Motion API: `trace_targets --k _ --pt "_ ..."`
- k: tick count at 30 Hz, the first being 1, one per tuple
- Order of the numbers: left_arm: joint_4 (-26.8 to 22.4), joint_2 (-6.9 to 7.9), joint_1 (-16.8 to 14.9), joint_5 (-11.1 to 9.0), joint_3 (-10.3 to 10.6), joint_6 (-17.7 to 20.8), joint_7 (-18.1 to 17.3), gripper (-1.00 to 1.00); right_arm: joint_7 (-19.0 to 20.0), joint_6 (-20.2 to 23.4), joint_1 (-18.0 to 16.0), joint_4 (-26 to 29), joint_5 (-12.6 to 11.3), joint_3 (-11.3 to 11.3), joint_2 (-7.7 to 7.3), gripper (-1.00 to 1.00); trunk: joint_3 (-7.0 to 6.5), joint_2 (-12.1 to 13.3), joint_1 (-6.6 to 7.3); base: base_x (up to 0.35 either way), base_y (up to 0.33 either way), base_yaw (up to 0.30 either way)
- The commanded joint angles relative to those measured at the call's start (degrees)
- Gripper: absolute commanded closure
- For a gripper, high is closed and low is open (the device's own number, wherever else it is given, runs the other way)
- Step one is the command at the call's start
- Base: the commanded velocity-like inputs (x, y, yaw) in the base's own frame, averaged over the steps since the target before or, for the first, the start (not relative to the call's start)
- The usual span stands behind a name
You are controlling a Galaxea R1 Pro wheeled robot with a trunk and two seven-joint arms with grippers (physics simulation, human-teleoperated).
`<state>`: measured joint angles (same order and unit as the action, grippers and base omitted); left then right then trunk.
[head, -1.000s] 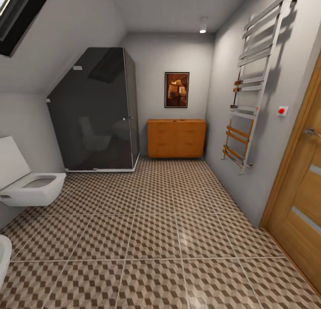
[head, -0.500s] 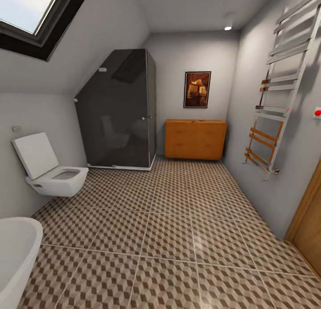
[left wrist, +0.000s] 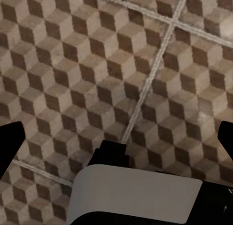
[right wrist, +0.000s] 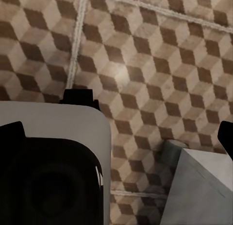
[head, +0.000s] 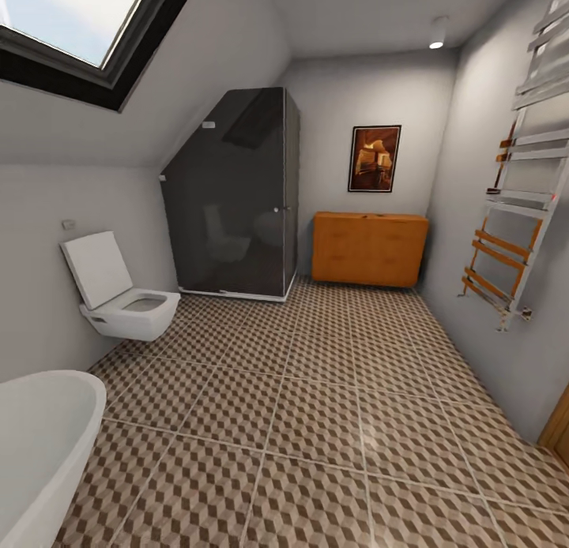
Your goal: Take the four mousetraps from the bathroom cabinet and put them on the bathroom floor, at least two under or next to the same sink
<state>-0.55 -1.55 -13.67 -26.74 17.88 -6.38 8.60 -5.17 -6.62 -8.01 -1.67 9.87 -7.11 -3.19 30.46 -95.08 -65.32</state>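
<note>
The cabinet (head: pixel 370 249) stands well ahead across the floor (head: pixel 316 422) against the far wall, both claws aimed at tiles (their spread I cannot tell).

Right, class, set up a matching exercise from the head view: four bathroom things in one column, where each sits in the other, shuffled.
Things:
1. cabinet
2. toilet
3. towel rail
4. shower enclosure

Places:
A. on the right wall
B. on the left wall
C. against the far wall, under the picture
D. in the far corner, left of the cabinet

Pairs: 1-C, 2-B, 3-A, 4-D
</note>
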Motion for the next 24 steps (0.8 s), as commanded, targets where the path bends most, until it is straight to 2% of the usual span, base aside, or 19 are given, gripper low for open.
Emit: trace_targets --k 1,9,19,24 --pt "0.0 -0.01 0.0 -0.5 0.5 -0.1 0.2 -1.0 -0.2 -0.4 -0.1 -0.2 0.5 -0.5 0.0 -1.0 0.06 0.0 0.01 0.0 0.0 0.023" --pt "0.0 -0.01 0.0 -0.4 0.5 -0.2 0.2 -1.0 -0.3 -0.4 -0.1 -0.2 0.0 -0.7 0.05 -1.0 -0.16 0.0 0.01 0.0 0.0 -0.1" --pt "-0.1 -0.03 0.0 -0.3 0.5 -0.1 0.2 -1.0 -0.4 -0.4 -0.1 -0.2 -1.9 -0.8 0.03 -1.0 -0.62 0.0 0.01 0.006 0.0 -0.23" --pt "-0.2 0.02 0.0 -0.3 0.5 0.0 0.2 -1.0 -0.4 -0.4 -0.1 -0.2 -2.2 -0.8 0.03 -1.0 -0.86 0.0 0.01 0.152 0.0 -0.253"
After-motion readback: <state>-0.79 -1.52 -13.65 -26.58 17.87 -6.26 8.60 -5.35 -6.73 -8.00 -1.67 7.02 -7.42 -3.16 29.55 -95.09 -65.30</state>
